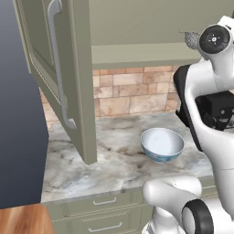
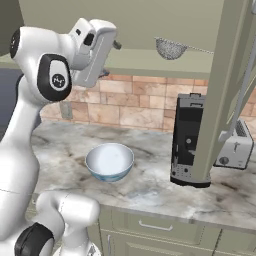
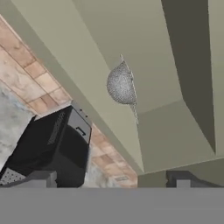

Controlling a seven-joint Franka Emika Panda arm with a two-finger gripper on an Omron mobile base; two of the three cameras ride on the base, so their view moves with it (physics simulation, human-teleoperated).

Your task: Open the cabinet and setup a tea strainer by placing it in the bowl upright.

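The cabinet is standing open, and the tea strainer is sitting on its shelf, above the bowl on the desk. The arm is reaching up with the open, empty pincer pointing at the strainer. A good grasp probably means advancing level and closing on the rim.

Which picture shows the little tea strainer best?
The hand view: the tea strainer sits mid-picture, unblocked, in the open cabinet. The right base view shows it smaller; in the left base view the arm hides part of it.
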